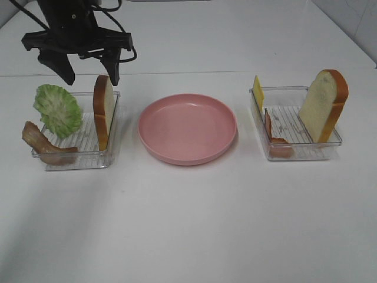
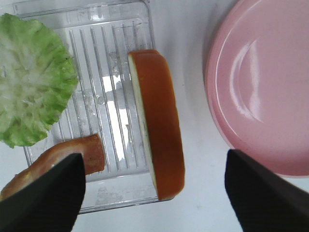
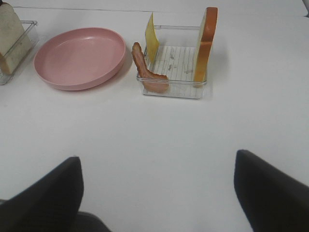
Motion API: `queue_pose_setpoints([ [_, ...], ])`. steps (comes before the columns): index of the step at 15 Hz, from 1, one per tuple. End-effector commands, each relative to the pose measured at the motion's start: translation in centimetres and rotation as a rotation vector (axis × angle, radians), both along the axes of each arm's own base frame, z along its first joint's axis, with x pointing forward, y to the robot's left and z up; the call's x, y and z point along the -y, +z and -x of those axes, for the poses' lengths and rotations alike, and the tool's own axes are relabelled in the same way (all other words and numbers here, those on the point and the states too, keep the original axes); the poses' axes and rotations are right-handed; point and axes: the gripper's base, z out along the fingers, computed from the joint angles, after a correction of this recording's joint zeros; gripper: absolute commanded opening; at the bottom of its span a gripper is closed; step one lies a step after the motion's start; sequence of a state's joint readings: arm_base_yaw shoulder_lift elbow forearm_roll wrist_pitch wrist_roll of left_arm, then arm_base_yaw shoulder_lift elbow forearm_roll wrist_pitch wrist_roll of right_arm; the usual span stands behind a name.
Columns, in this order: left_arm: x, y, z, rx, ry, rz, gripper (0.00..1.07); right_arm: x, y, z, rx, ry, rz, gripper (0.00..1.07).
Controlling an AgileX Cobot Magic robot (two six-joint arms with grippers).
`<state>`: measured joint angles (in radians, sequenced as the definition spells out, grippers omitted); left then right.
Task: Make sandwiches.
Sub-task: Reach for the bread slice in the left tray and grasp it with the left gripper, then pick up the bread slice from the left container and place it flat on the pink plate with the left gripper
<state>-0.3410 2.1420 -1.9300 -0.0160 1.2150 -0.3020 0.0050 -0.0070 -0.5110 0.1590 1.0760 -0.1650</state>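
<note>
Both jaws apart, the left end effector (image 1: pixel 90 73) hangs over the bread slice (image 1: pixel 103 112), stood on edge in its clear tray (image 1: pixel 76 166), probably so the jaws can straddle it. The right end effector (image 3: pixel 159 198), also spread, holds nothing. No sandwich is built yet; the pink plate (image 1: pixel 187 127) sits bare.

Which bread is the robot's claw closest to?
The bread slice standing on edge in the left tray, next to the lettuce. The open left gripper hangs right over it; the other slice leans in the right tray, with no gripper near.
</note>
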Motion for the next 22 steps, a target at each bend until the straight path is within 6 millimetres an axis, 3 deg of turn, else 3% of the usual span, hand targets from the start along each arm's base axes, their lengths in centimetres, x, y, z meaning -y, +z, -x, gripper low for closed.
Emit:
queue_pose_setpoints([
  [1, 0.3, -1.0, -0.3, -0.014, 0.005, -0.003, 0.72, 0.0, -0.1, 0.1, 0.017, -0.005, -0.002, 0.81],
  [7, 0.5, -3.6, -1.0, -0.047, 0.005, -0.015, 0.67, 0.0, -0.1, 0.1, 0.017, -0.005, -0.002, 0.81],
  [11, 0.6, -3.7, -1.1, -0.042, 0.005, -0.015, 0.41, 0.0, -0.1, 0.1, 0.017, -0.005, -0.002, 0.81],
  [15, 0.7, -3.6, -1.5, 0.000, 0.007, 0.005, 0.01, 0.0, -0.1, 0.1, 0.017, -0.005, -0.002, 0.81],
  [16, 0.7, -3.5, -1.4, 0.002, 0.007, 0.007, 0.00, 0.0, -0.1, 0.1, 0.017, -0.005, -0.002, 0.81],
  [22, 0.2, 2.4, 0.0, 0.063, -0.005, 0.028, 0.00, 0.0, -0.1, 0.1, 0.017, -0.005, -0.002, 0.81],
])
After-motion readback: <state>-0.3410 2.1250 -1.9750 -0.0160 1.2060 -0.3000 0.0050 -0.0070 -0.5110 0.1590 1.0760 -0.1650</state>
